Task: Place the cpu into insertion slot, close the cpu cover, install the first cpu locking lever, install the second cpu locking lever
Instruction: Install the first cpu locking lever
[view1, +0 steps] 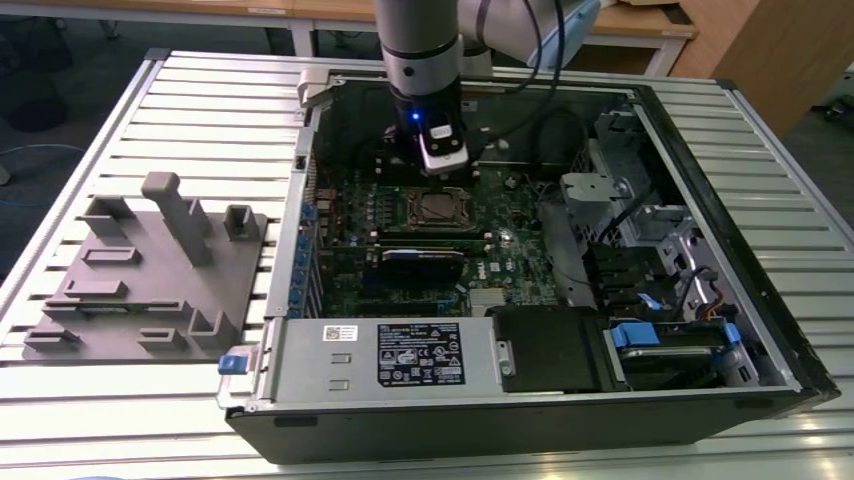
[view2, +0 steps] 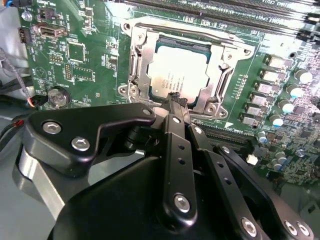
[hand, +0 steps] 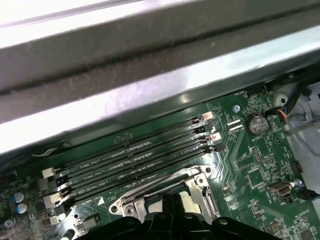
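- Inside the open computer case, lying on its side on a slatted metal table, the arm reaches down over the green motherboard.
- The gripper has its two black fingers drawn together to a closed tip with nothing between them; in the second wrist view that tip sits at the edge of the cpu cover, though whether it touches the metal I cannot tell.
- The cpu lies flat in the insertion slot, its grey-silver top showing through the window of the cover, which lies down over it.
- In the exterior view the insertion slot sits just below the gripper, near the middle of the board.
- In the first wrist view, the cover's metal frame lies beside four long black memory slots, and a round coin battery sits further along the board.
- A long black expansion card stands across the board, nearer the camera than the socket in the exterior view.
- A labelled grey power supply fills the near end of the case, with a blue-handled drive bay toward the exterior view's right.
- On the exterior view's left, a grey moulded fixture tray with upright pegs rests on the table, close beside the case.
- Beyond the table stand wooden desks on a dark floor.
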